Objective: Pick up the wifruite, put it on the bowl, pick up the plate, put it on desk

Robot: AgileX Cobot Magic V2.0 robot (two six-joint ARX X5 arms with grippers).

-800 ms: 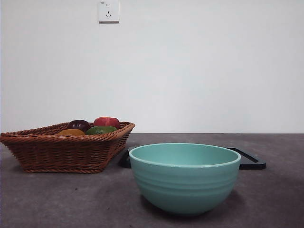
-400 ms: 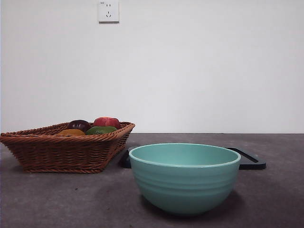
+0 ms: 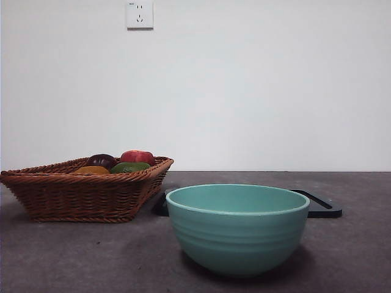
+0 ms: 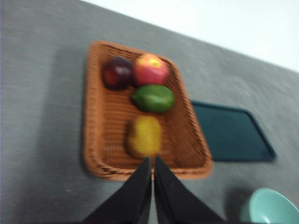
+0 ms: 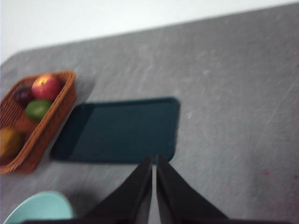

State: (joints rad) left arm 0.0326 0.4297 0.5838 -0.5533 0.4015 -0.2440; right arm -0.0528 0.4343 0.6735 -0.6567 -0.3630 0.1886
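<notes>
Left claw (image 4: 153, 161) hangs above the surface (image 4: 42, 177), jaws pressed together, empty. Just beyond its tips the orange-brown fruit (image 4: 143, 136) lies in the wicker basket (image 4: 100, 121). Right claw (image 5: 154, 161), likewise closed, hangs short of the dark tray (image 5: 119, 130); bowl (image 3: 237, 227) nearby.

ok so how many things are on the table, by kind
fruit: 4 (wifruite, green fruit, red fruit, purple fruit)
basket: 1
bowl: 1
dark tray: 1
total: 7
</notes>
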